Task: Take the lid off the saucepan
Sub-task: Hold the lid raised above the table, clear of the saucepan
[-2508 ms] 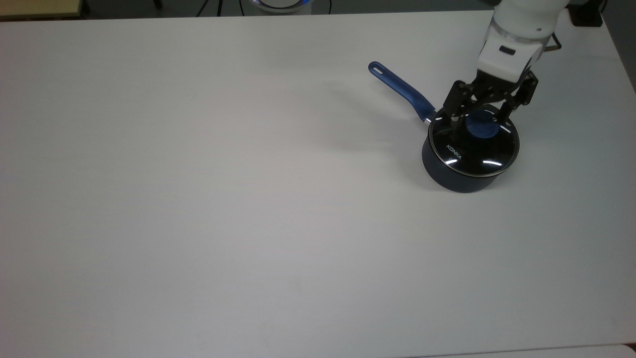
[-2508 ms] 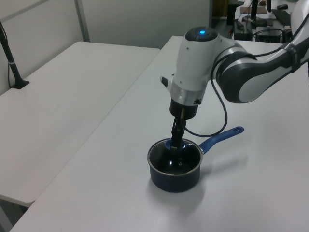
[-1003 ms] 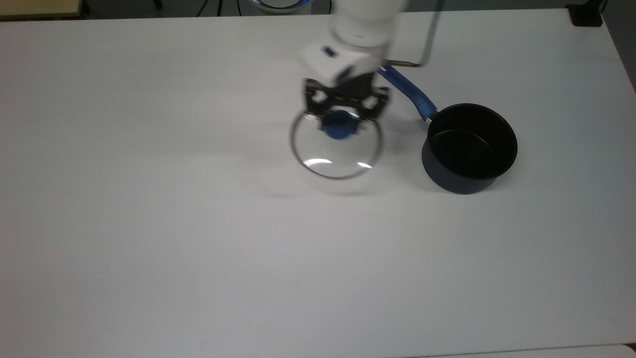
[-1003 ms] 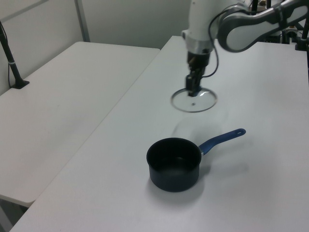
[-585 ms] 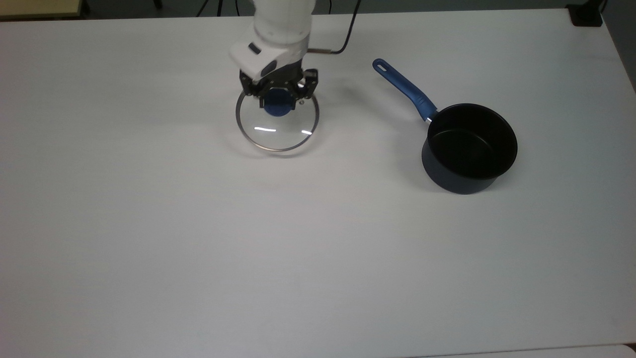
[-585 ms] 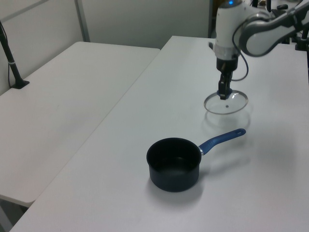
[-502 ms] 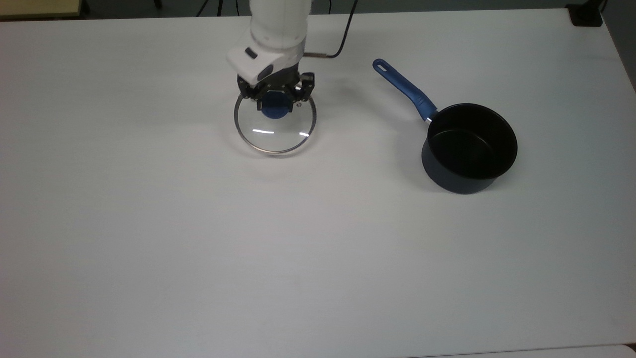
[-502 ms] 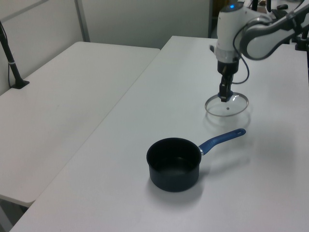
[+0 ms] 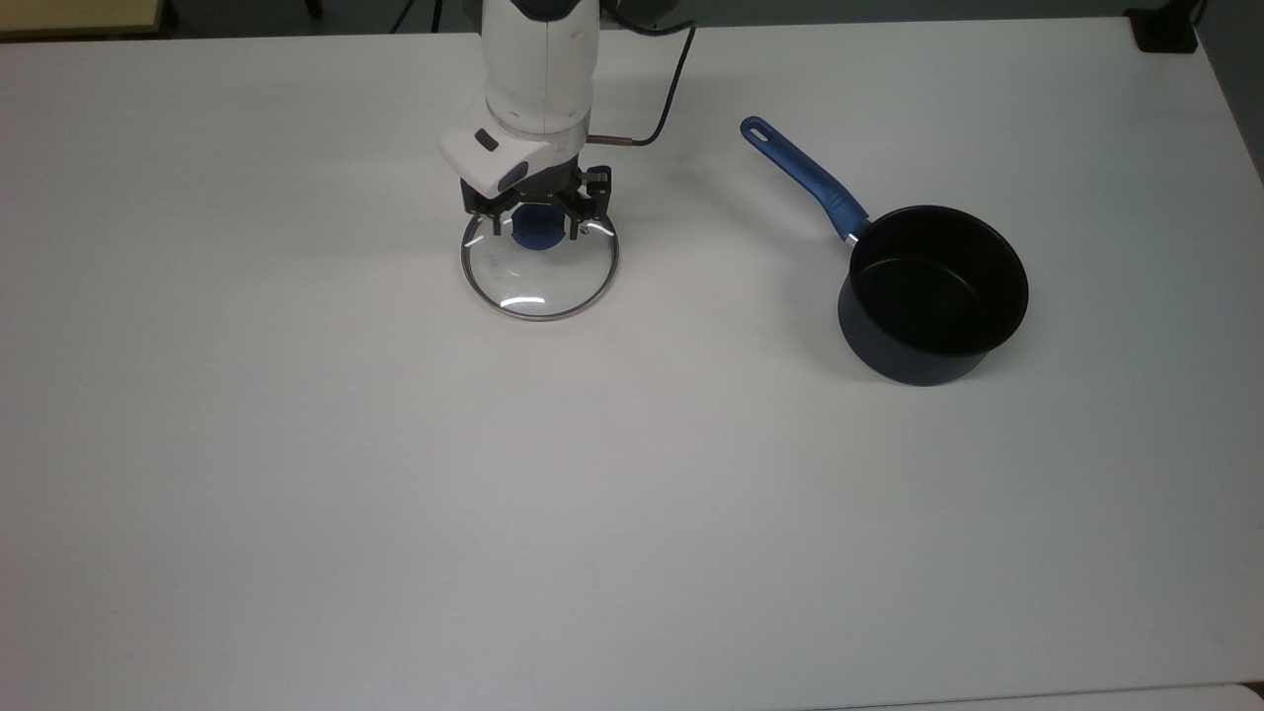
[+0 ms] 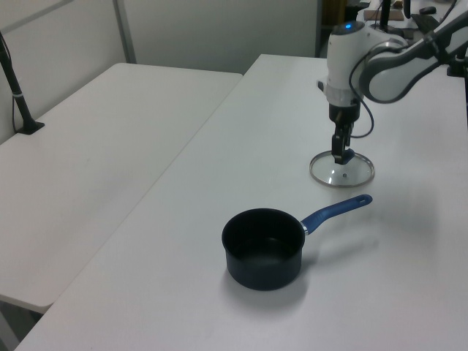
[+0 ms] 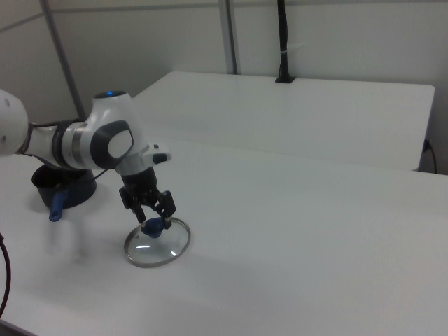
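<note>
The lid (image 9: 539, 283), clear glass with a metal rim and a blue knob (image 9: 538, 230), lies flat on the white table (image 9: 632, 494) in the top view's upper middle. It also lies flat in the left view, lid (image 10: 341, 172), and the right view, lid (image 11: 157, 245). My gripper (image 9: 538, 219) stands over the knob, open, with a finger on each side of it; gripper (image 10: 341, 155), gripper (image 11: 154, 213). The saucepan (image 9: 933, 296) stands uncovered far to the top view's right, its black inside showing and its blue handle (image 9: 800, 178) pointing up-left; saucepan (image 10: 263, 248), saucepan (image 11: 66, 185).
A cable (image 9: 664, 107) hangs from the arm behind the lid. A second white table (image 10: 110, 131) adjoins on the left view's left, with a black clamped post (image 10: 18, 95). The right view has a post (image 11: 282, 42) at the back.
The lid was lifted off the saucepan, carried to the top view's left and lowered flat onto the table. The fingers have since spread apart from the knob.
</note>
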